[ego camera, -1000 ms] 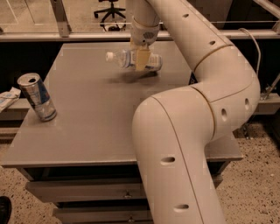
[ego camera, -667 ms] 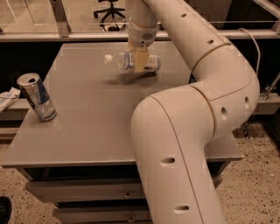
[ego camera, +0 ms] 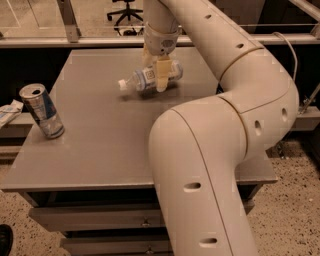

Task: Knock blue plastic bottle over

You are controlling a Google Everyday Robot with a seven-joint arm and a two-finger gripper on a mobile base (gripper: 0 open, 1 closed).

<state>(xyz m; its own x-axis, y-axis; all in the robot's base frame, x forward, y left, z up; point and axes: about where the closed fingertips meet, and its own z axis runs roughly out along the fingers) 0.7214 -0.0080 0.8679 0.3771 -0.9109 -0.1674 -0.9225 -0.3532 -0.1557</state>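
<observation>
The blue plastic bottle (ego camera: 150, 77) is clear with a white cap and a pale label. It lies tilted on its side over the far middle of the grey table (ego camera: 105, 145), cap pointing left. My gripper (ego camera: 157, 74) comes down from above and straddles the bottle's middle. One finger (ego camera: 161, 76) crosses in front of the bottle and the other is behind it. The gripper is open around the bottle. My large white arm fills the right half of the view.
A silver-blue slim can (ego camera: 42, 111) stands upright near the table's left edge. A white object (ego camera: 9, 112) lies just off the table to the left. Drawers sit under the tabletop, and an office chair (ego camera: 127, 10) stands beyond a rail at the back.
My gripper has barely moved, but the bottle's cap end now sits a little lower in the view. The bottle stays on its side. The can has not moved.
</observation>
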